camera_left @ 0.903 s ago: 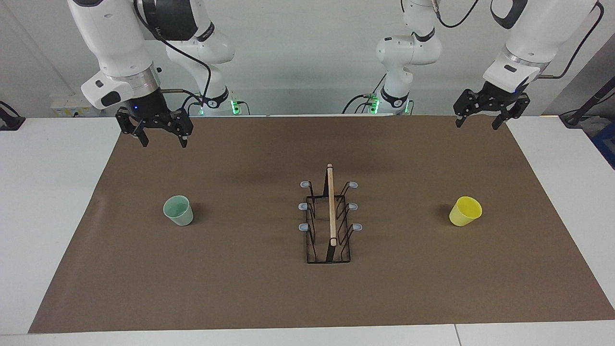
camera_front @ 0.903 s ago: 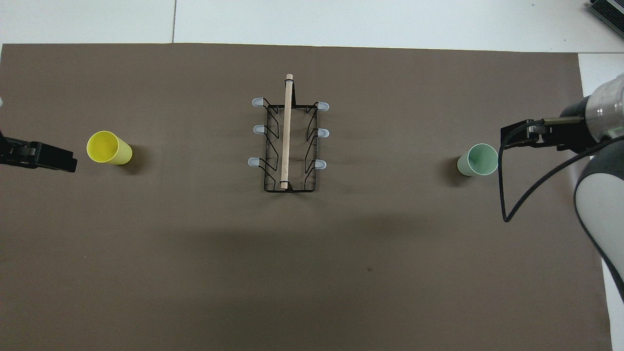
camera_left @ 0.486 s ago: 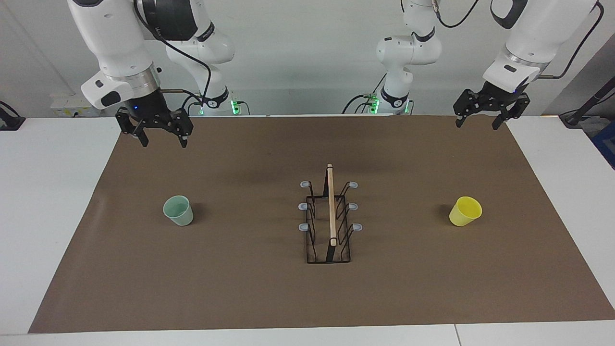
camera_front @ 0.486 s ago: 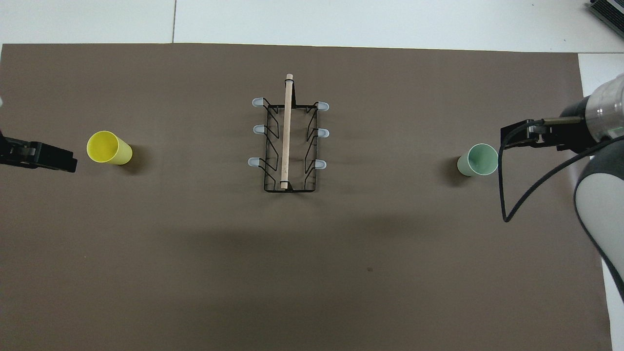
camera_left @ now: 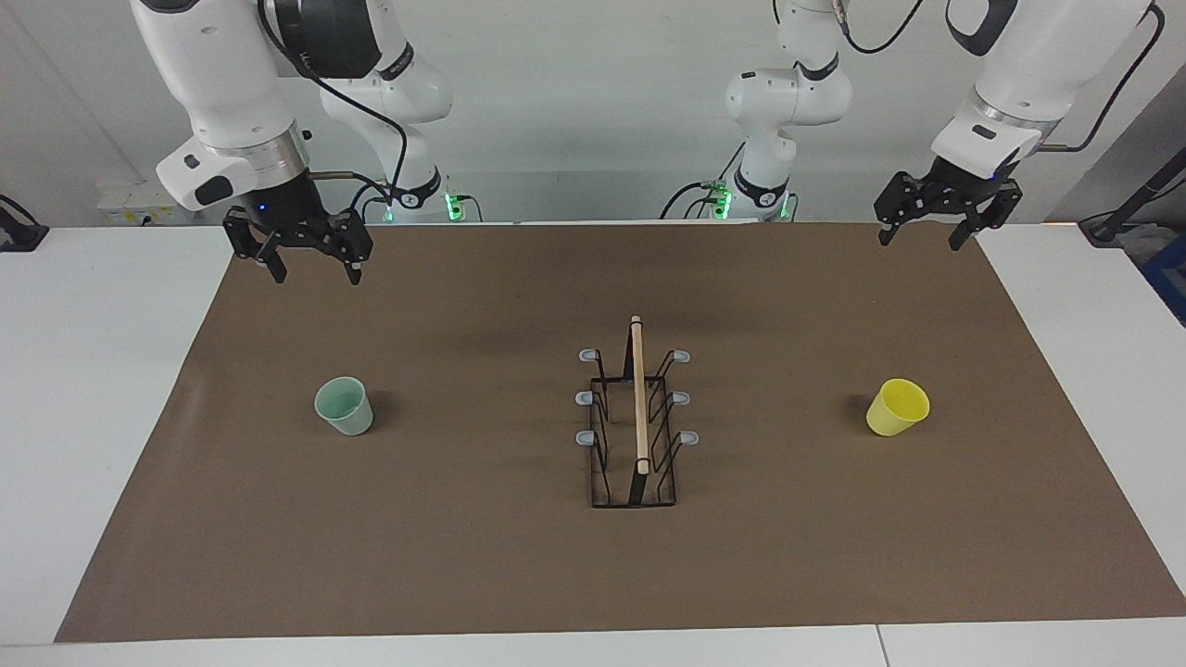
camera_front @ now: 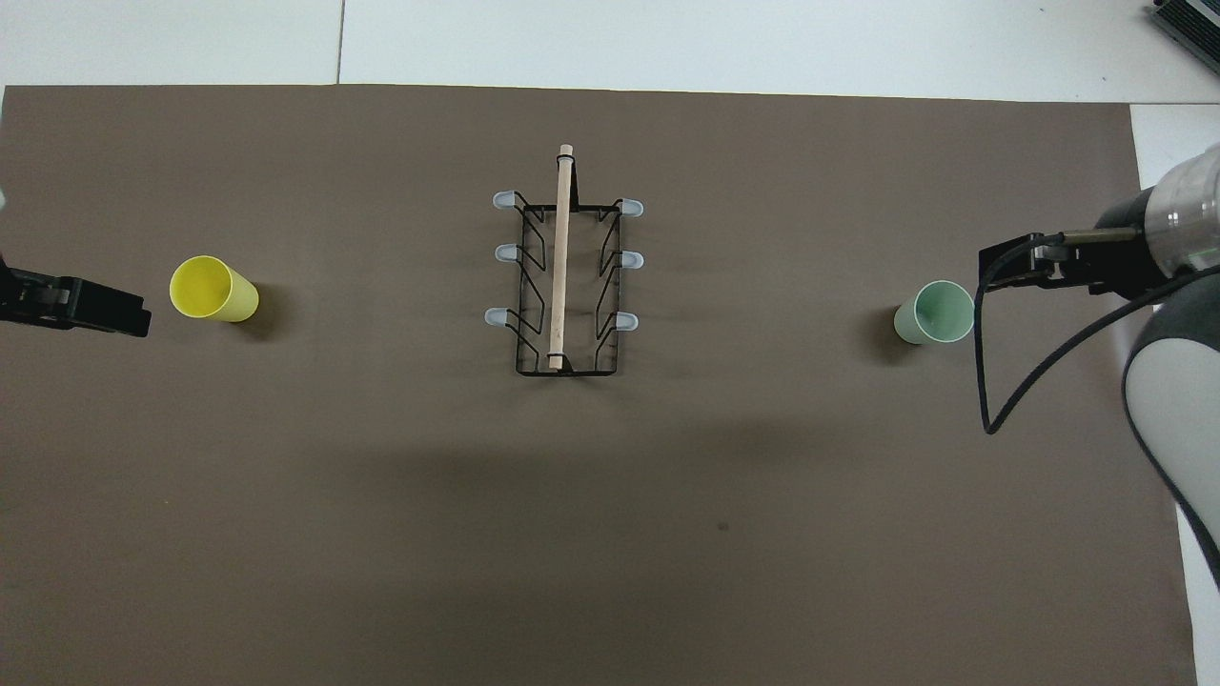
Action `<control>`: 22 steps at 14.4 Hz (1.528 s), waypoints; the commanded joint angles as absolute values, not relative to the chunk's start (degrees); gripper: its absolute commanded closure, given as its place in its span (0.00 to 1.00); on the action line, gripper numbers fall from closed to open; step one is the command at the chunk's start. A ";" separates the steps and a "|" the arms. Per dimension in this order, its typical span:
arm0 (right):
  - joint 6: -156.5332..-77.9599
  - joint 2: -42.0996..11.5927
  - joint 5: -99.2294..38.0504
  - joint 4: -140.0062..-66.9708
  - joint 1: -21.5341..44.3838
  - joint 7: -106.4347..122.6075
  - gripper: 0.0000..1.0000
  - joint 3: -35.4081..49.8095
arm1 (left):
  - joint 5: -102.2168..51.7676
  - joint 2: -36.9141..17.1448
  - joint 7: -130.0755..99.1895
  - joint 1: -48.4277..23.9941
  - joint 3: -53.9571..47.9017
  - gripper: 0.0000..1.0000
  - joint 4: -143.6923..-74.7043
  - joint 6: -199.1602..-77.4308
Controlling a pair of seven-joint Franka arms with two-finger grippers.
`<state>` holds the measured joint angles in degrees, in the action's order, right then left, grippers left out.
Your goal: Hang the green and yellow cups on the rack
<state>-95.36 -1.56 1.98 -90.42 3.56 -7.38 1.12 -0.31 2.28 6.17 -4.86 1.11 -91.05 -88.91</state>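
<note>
The black wire rack (camera_left: 635, 435) with a wooden rod and grey-tipped prongs stands in the middle of the brown mat; its prongs are bare. It also shows in the overhead view (camera_front: 564, 276). The mint green cup (camera_left: 344, 406) (camera_front: 935, 312) stands mouth up toward the right arm's end. The yellow cup (camera_left: 898, 407) (camera_front: 213, 289) stands mouth up toward the left arm's end. My right gripper (camera_left: 316, 273) is open and empty, up over the mat's right side near the green cup. My left gripper (camera_left: 919, 241) is open and empty, up over the mat's left side near the yellow cup.
The brown mat (camera_left: 482, 556) covers most of the white table (camera_left: 93, 371). A black cable (camera_front: 991, 381) loops down from the right arm near the green cup.
</note>
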 commanded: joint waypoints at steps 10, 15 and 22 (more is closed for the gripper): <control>-93.43 -2.64 3.34 -88.86 2.29 -5.98 0.00 1.14 | 0.09 2.90 5.54 -4.83 1.32 0.00 -91.14 -87.72; -93.86 -1.94 5.18 -91.14 0.79 -3.43 0.00 1.14 | 0.00 3.87 5.27 -4.83 1.41 0.00 -92.99 -88.68; -96.85 -2.11 11.39 -92.37 1.49 5.06 0.00 1.23 | -1.66 3.96 5.19 -4.22 1.41 0.00 -95.80 -94.65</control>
